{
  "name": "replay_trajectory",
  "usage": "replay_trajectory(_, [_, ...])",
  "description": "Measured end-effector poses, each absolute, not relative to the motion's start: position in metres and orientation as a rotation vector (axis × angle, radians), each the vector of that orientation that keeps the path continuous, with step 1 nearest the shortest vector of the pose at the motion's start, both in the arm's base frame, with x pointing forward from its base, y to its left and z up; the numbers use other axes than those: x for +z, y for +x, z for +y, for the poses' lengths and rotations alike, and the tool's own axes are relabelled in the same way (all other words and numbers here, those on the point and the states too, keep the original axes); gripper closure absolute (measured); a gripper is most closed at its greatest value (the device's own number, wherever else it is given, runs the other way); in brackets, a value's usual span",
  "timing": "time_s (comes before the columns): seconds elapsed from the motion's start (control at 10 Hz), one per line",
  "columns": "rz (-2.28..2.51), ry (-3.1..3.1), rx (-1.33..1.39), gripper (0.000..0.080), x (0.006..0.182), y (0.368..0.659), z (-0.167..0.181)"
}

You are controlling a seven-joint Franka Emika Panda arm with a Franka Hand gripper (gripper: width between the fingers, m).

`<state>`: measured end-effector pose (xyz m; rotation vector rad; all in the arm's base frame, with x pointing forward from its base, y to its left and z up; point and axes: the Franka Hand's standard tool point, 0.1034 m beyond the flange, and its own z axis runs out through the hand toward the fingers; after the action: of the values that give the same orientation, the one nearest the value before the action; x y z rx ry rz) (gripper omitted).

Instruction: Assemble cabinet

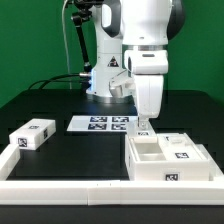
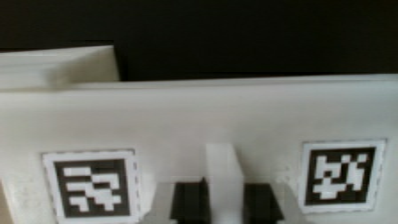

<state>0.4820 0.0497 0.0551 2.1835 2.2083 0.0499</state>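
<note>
The boxy white cabinet body lies on the black table at the exterior view's right, open side up, with tags on its walls. My gripper reaches straight down at its far-left corner. In the wrist view a white cabinet panel with two tags fills the frame. A thin white rib of it stands between my dark fingers, and my gripper is shut on that rib. Another white part shows beyond the panel. A smaller white tagged block lies apart at the exterior view's left.
The marker board lies flat behind the gripper, in front of the robot base. A long white border rail runs along the table's front edge. Cables hang behind the arm.
</note>
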Motion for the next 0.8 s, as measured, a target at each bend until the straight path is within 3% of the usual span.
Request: replay_trajectory(0.8, [2.226, 2.145, 0.07, 0.0729, 0.059, 0.551, 0.052])
